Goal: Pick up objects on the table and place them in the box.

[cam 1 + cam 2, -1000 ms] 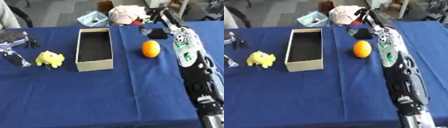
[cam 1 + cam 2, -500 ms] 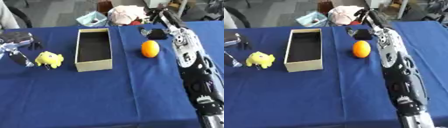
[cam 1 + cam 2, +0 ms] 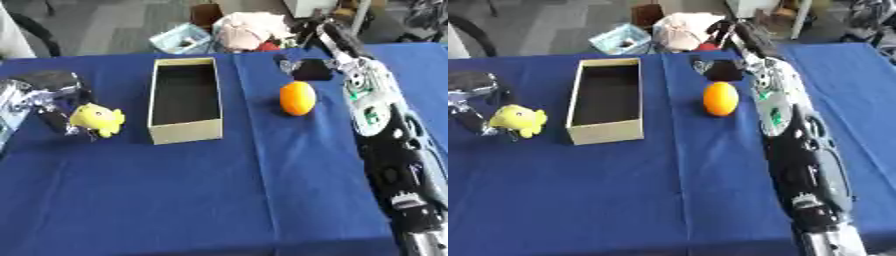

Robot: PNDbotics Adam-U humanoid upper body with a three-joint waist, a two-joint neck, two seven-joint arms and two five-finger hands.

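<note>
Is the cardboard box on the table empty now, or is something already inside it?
Empty. The box is open at the top and only its dark bare floor shows; the yellow toy and the orange both lie outside on the blue cloth.

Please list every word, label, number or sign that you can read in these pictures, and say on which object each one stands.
No text can be read.
The box, the yellow toy and the orange object show none.
The right arm bears green marks, too blurred to read.

Head stereo pair, looking down, sharing table [image 3: 219,200].
</note>
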